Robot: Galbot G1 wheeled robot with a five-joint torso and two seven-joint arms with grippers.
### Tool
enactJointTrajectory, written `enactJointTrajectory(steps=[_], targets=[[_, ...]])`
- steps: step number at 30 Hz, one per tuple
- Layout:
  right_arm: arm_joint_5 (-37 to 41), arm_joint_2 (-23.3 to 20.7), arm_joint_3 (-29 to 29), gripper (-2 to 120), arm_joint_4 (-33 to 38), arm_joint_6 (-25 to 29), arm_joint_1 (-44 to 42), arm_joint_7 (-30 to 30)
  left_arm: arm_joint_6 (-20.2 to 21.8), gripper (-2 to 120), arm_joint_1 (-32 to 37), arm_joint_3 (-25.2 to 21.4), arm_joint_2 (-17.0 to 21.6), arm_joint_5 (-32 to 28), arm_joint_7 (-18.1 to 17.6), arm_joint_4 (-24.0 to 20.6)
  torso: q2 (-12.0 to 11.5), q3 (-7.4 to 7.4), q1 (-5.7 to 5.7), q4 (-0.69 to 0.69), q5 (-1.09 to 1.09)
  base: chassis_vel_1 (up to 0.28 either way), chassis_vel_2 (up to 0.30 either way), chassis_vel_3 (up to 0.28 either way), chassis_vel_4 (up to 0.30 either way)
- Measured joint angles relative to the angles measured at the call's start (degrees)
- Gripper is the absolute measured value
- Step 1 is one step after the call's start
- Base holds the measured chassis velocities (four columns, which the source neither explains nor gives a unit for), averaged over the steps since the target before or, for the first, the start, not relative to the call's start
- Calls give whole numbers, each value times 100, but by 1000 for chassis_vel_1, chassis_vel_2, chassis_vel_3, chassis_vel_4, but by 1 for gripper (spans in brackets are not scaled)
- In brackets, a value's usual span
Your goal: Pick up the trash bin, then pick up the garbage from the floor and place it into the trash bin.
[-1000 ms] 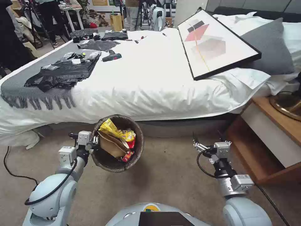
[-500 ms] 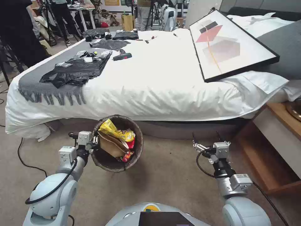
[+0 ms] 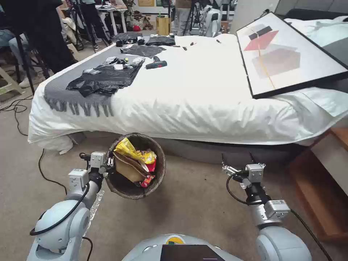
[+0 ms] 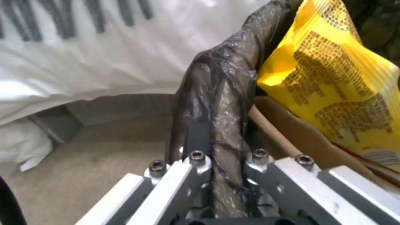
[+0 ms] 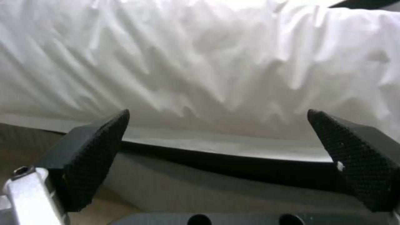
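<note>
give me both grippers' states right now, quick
left gripper: shut on the trash bin rim, holding it up.
right gripper: open, empty, facing the bed.

Framed picture (image 3: 290, 54) on bed (image 3: 203, 98) (black bags (image 3: 105, 76) too)

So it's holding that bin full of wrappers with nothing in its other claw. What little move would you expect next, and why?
Probably turning a bit further to look for more litter. The left gripper is shut on the trash bin rim, with a yellow wrapper and brown paper bag already inside. The right gripper hangs open and empty facing the bed, and the carpet ahead shows no garbage.
</note>
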Motion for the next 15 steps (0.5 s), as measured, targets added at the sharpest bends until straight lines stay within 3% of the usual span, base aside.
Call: enactJointTrajectory(steps=[15], targets=[[-1,-1,-17,100,-38,-11,23,5,-9,3,21,25,-20,8,2,-1,0,0,0,-1,0,64,63,61,64]])
